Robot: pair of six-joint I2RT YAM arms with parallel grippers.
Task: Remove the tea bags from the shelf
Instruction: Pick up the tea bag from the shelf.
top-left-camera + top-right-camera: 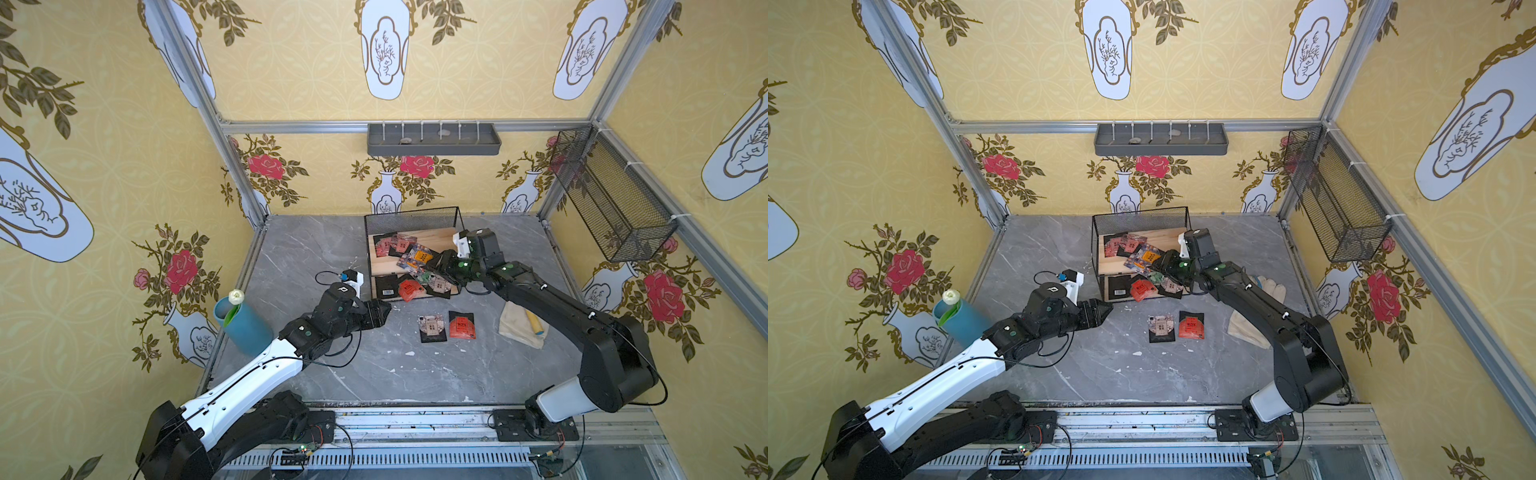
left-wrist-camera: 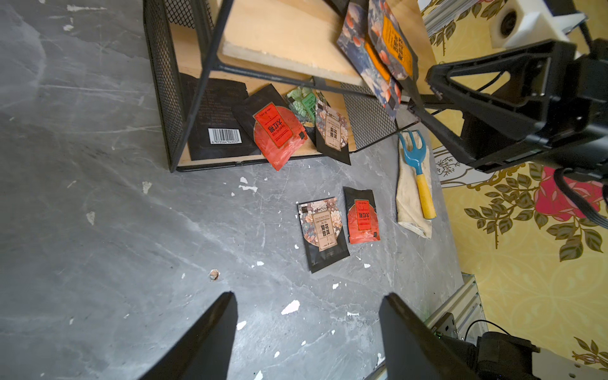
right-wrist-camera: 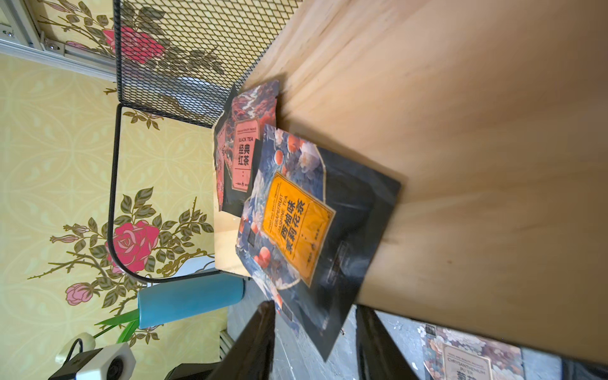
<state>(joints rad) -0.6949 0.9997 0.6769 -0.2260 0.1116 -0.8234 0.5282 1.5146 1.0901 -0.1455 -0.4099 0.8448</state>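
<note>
Two tea bags (image 1: 432, 328) lie on the table (image 1: 316, 374), lower centre in both top views. The rest sit on the shelf (image 1: 438, 237), mid-frame, spread over both boards. Right gripper (image 3: 314, 306) is at the upper board's front edge, jaws apart, straddling the overhanging corner of the orange-label bag (image 3: 296, 223); nothing clamped yet. Left gripper (image 2: 308, 293) is released and empty over bare table. My take: bite well in from the corner, close fully, then pull straight out along the board. A dark bag (image 3: 355, 230) lies underneath, so I'd expect it to drag along.
</note>
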